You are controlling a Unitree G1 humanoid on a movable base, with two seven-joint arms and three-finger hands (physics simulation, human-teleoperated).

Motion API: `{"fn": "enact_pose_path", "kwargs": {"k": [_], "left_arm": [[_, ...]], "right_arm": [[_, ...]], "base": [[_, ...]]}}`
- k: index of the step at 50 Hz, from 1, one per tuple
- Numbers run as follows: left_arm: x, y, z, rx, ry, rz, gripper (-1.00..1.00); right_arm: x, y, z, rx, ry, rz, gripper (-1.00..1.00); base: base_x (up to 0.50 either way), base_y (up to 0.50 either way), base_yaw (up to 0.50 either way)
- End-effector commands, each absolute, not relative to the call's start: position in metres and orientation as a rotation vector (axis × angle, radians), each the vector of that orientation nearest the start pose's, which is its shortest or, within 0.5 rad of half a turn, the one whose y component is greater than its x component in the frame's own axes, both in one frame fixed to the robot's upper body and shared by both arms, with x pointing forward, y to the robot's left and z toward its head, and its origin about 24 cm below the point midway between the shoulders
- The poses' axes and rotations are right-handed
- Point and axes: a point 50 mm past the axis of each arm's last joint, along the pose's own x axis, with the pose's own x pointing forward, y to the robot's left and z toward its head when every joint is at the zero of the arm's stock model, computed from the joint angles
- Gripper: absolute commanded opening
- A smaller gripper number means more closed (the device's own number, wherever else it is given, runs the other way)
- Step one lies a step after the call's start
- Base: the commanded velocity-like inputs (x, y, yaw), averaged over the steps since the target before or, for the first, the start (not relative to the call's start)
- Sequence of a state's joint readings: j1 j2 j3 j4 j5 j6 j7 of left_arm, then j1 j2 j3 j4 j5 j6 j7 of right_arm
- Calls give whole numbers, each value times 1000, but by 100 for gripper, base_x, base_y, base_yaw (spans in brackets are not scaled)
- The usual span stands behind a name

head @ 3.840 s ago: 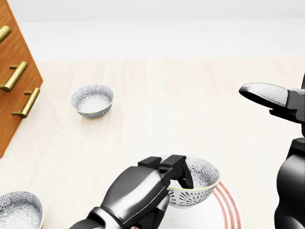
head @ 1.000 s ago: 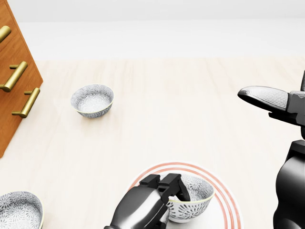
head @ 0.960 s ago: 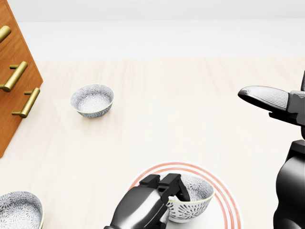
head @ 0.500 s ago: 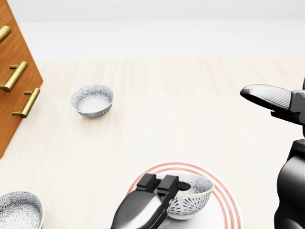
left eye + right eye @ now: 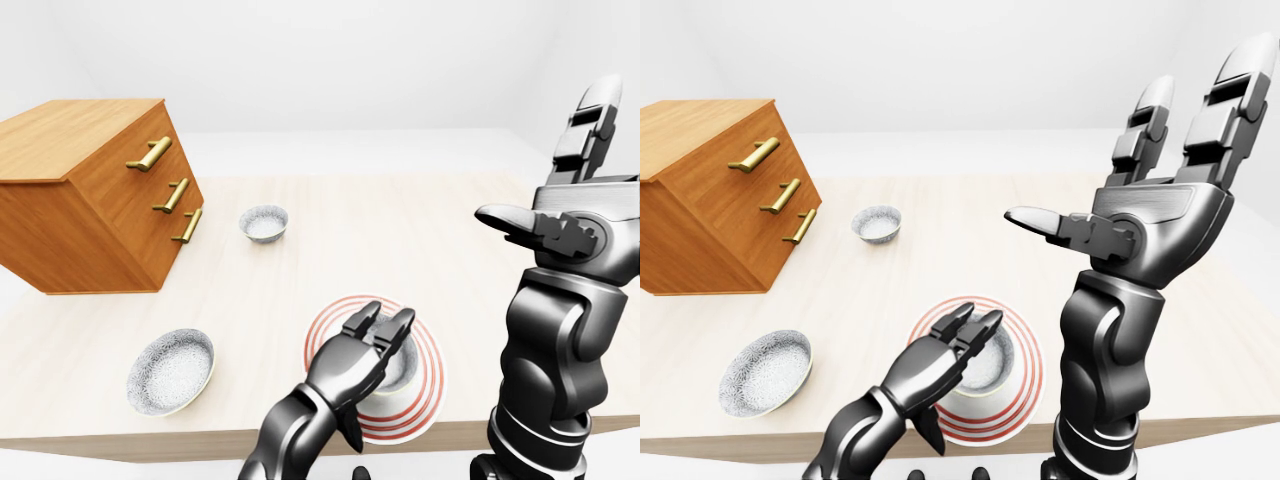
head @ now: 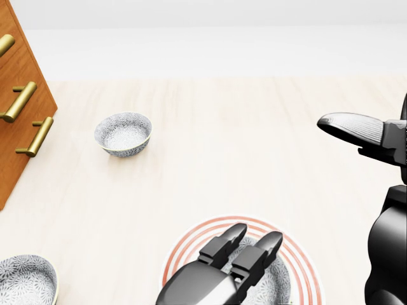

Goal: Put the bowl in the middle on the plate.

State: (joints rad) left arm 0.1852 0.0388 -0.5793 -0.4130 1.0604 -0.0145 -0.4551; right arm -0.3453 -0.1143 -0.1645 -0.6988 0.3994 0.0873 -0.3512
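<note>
The left hand point(image 5: 940, 365) hovers with fingers spread above the middle bowl point(image 5: 985, 372), which sits on the plate point(image 5: 1025, 375). The right hand point(image 5: 1160, 200) is raised, fingers splayed. Three bowls, one plate.

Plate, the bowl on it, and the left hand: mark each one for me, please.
Plate point(image 5: 1025, 372): right-eye view, on its red-ringed rim, right of the bowl.
Bowl point(image 5: 992, 366): right-eye view, on its patterned inside, right of the fingers.
Left hand point(image 5: 352, 362): left-eye view, on the back of the hand, fingers open over the bowl.
</note>
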Motion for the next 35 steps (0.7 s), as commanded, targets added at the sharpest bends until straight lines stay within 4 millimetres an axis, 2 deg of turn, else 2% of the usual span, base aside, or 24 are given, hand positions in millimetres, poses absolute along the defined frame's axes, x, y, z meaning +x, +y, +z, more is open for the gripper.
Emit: {"fn": "enact_pose_path", "kwargs": {"k": [1, 2, 3, 4, 9, 10, 11, 12, 13, 19, 20, 21, 35], "left_arm": [[160, 20, 139, 1004, -393, -801, 100], [160, 20, 139, 1005, -394, -801, 100], [154, 21, 196, 965, -644, -615, 100], [147, 25, 235, 933, -809, -447, 100], [147, 26, 239, 925, -815, -426, 100], [144, 29, 258, 906, -885, -325, 100], [144, 30, 259, 901, -886, -314, 100], [134, 44, 303, 982, -1063, 3, 100], [136, 47, 307, 998, -1057, 51, 100], [139, 49, 305, 1003, -1031, 58, 100], [141, 45, 286, 955, -962, -78, 100], [141, 45, 284, 949, -954, -93, 100], [135, 37, 274, 925, -930, -183, 100]], "right_arm": [[221, -180, 257, 396, -887, -158, 100], [221, -180, 257, 396, -887, -158, 100], [222, -180, 256, 392, -881, -159, 100], [223, -180, 255, 391, -877, -158, 100], [223, -180, 255, 390, -877, -158, 100], [224, -179, 253, 384, -869, -156, 100], [224, -179, 253, 384, -869, -156, 100], [223, -177, 253, 382, -866, -152, 100], [223, -177, 253, 381, -867, -152, 100], [223, -177, 253, 381, -868, -152, 100], [221, -177, 254, 383, -878, -152, 100], [221, -177, 254, 383, -879, -152, 100], [221, -177, 255, 386, -882, -151, 100]], "base": [[0, 0, 0], [0, 0, 0], [0, 0, 0], [0, 0, 0], [0, 0, 0], [0, 0, 0], [0, 0, 0], [0, 0, 0], [0, 0, 0], [0, 0, 0], [0, 0, 0], [0, 0, 0], [0, 0, 0]]}}
